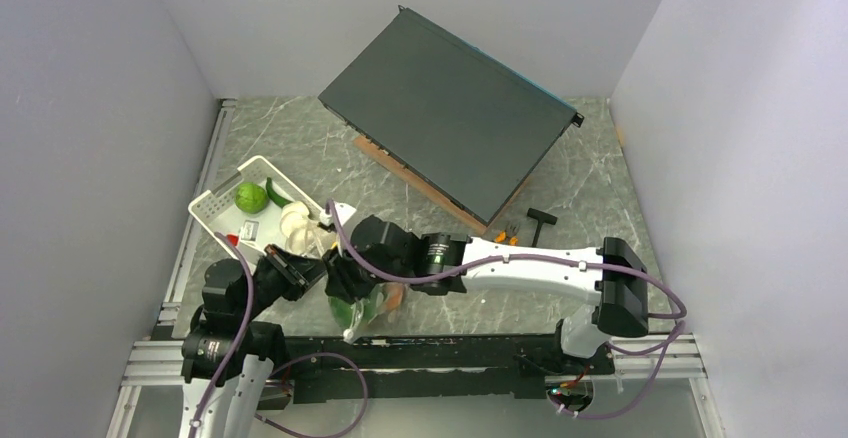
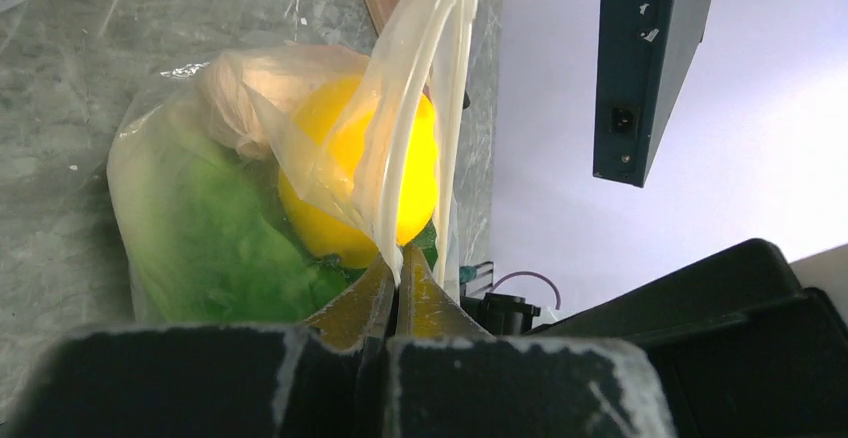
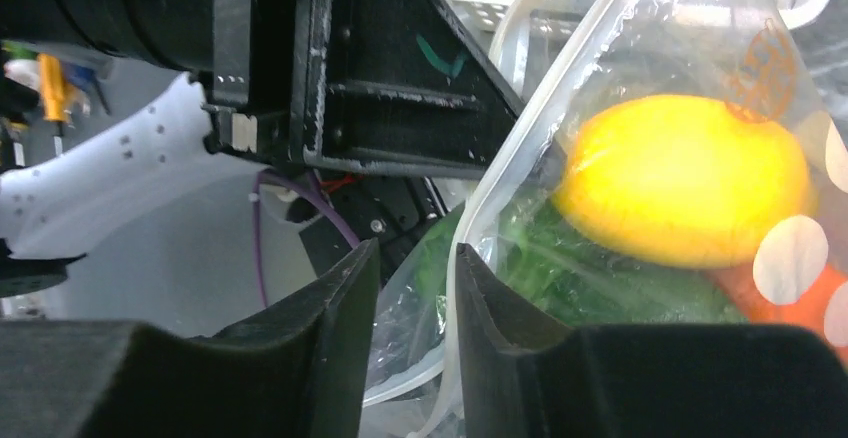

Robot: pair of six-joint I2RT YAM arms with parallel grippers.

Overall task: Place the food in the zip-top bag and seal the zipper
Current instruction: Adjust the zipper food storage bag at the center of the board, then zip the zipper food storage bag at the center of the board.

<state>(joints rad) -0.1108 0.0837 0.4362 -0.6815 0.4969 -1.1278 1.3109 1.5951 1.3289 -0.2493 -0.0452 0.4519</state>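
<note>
The zip-top bag (image 1: 366, 310) hangs between both grippers near the table's front edge. Inside it lie a yellow lemon (image 2: 355, 183), green lettuce (image 2: 210, 228) and a carrot (image 3: 790, 296). My left gripper (image 2: 399, 256) is shut on the whitish zipper (image 2: 400, 173) at the bag's mouth. The right gripper (image 3: 415, 258) is open, and the zipper strip (image 3: 452, 353) and loose bag film run through the gap between its fingers, unpinched. More food sits in the white basket (image 1: 213, 208): a round green fruit (image 1: 250, 197), a green chili pepper (image 1: 277, 195) and white mushrooms (image 1: 295, 221).
A large dark flat box (image 1: 450, 123) leans on a wooden board (image 1: 420, 186) across the back of the table. A black T-shaped tool (image 1: 540, 220) and orange-handled tools (image 1: 505, 239) lie to the right. Grey walls close in on both sides.
</note>
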